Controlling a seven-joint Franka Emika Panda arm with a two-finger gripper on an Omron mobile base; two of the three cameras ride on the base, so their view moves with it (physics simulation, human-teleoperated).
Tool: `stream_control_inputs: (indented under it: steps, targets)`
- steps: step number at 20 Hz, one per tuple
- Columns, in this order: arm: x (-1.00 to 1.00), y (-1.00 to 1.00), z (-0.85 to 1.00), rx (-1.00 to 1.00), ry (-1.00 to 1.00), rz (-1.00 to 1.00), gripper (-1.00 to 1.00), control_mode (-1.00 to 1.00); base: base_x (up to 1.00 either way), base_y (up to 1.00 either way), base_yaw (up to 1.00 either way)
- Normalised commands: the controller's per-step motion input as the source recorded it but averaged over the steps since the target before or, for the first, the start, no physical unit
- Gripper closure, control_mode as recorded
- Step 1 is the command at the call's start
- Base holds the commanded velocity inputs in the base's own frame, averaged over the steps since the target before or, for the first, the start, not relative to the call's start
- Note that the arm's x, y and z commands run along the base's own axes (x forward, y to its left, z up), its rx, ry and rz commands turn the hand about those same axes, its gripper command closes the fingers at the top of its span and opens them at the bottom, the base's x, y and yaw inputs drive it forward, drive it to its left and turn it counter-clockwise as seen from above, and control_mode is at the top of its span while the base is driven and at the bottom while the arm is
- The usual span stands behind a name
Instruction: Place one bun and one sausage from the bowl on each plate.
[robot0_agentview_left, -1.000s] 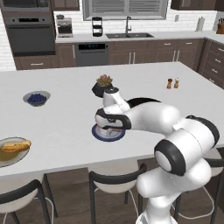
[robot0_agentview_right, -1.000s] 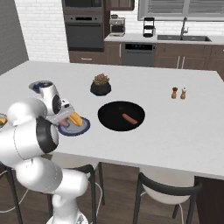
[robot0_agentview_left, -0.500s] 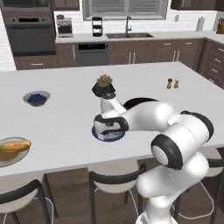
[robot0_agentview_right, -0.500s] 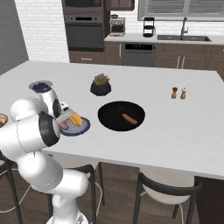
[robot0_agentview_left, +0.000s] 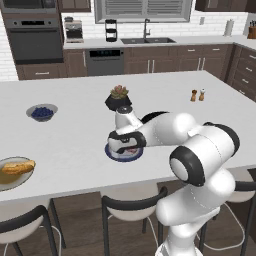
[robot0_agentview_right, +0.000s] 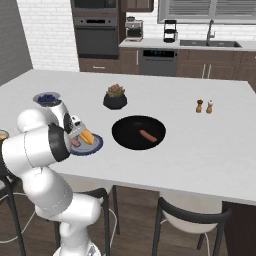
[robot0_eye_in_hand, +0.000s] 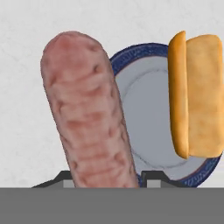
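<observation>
A sausage (robot0_eye_in_hand: 87, 109) is pinched by the gripper (robot0_eye_in_hand: 107, 177) just above a blue-rimmed plate (robot0_eye_in_hand: 144, 131), where a bun (robot0_eye_in_hand: 197, 94) already lies. A second sausage (robot0_agentview_right: 147, 135) lies in the black bowl (robot0_agentview_right: 125, 137) beside it.

Hand view: the lower end of the sausage (robot0_eye_in_hand: 87, 109) runs out of sight between the fingertips (robot0_eye_in_hand: 151, 178), so the contact there cannot be seen. The blue-rimmed plate (robot0_eye_in_hand: 144, 127) is partly covered by sausage and bun (robot0_eye_in_hand: 197, 94). Left base view: the robot's hand hides most of that plate — its contents are indistinct. A second plate (robot0_agentview_left: 10, 180) is cut by the left edge.
</observation>
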Motion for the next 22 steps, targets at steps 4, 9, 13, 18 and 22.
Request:
stream_control_inputs:
  steps: [4,9,13,18,22]
  targets:
    - [0.29,0.03,0.0,0.0,0.0,0.0,1.0,-1.0,0.0,0.0,0.0]
    - [0.13,0.05,0.0,0.0,0.0,0.0,1.0,-1.0,0.0,0.0,0.0]
    - [0.27,0.01,-0.01,0.0,0.0,0.0,1.0,-1.0,0.0,0.0,0.0]
    - [0.16,0.0,-0.08,0.0,0.0,0.0,1.0,-1.0,0.0,0.0,0.0]
    - [0.07,0.0,-0.18,0.0,0.0,0.0,1.0,-1.0,0.0,0.0,0.0]
